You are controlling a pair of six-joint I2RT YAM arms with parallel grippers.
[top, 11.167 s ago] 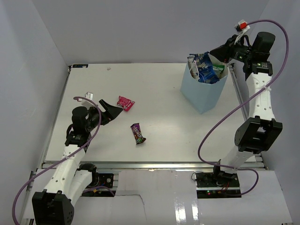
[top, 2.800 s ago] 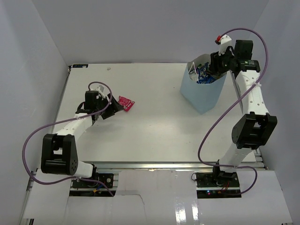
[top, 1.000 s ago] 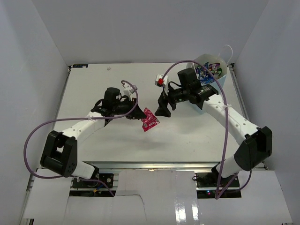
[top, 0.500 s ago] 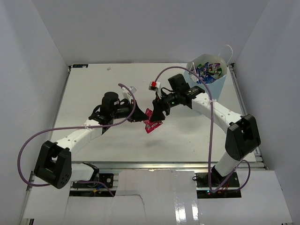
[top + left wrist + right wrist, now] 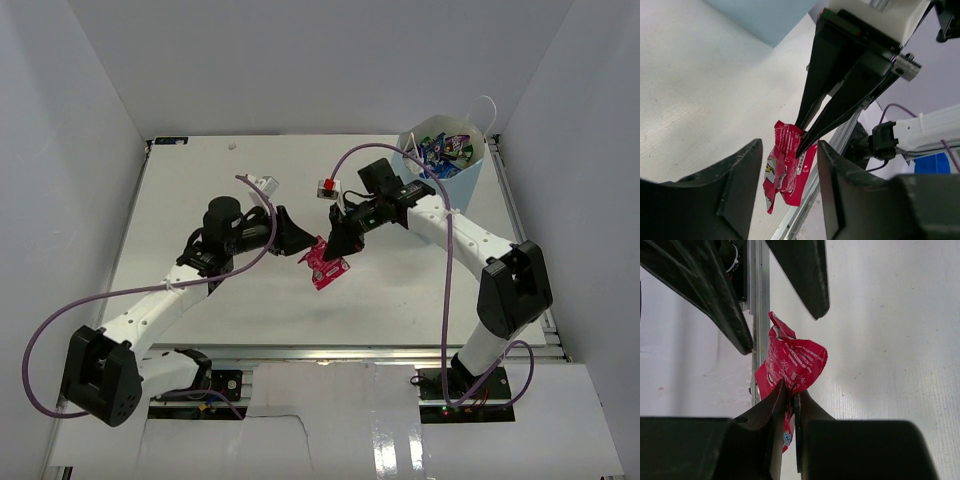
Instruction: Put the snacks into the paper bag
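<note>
The right tool (image 5: pixel 336 247) is pinching shut on the upper edge of the pink packet (image 5: pixel 325 267), which is hanging crumpled in the air above the middle of the counter (image 5: pixel 230 190), well apart from the paper bag (image 5: pixel 448 188). The left tool (image 5: pixel 303 244) is facing it from the other side. In the left wrist view its two jaws are standing open, one on each side of the packet, and neither is touching the wrapper. The packet is therefore hanging from the right tool alone, whose thin fingers are meeting on the foil with no gap showing between them in the right wrist view.

The paper bag is standing upright at the far right corner of the counter, its mouth gaping open toward the overhead camera. Several snacks (image 5: pixel 445 148) are already lying inside, with blue, green and teal wrappers crowding the opening; exactly how many are in there is too hard to count from above. The pink packet is the only snack showing outside the bag, so the job is looking almost finished. What is remaining, by the look of it, is for the right tool to be carrying this packet over the bag's mouth and letting it drop in among the others.
</note>
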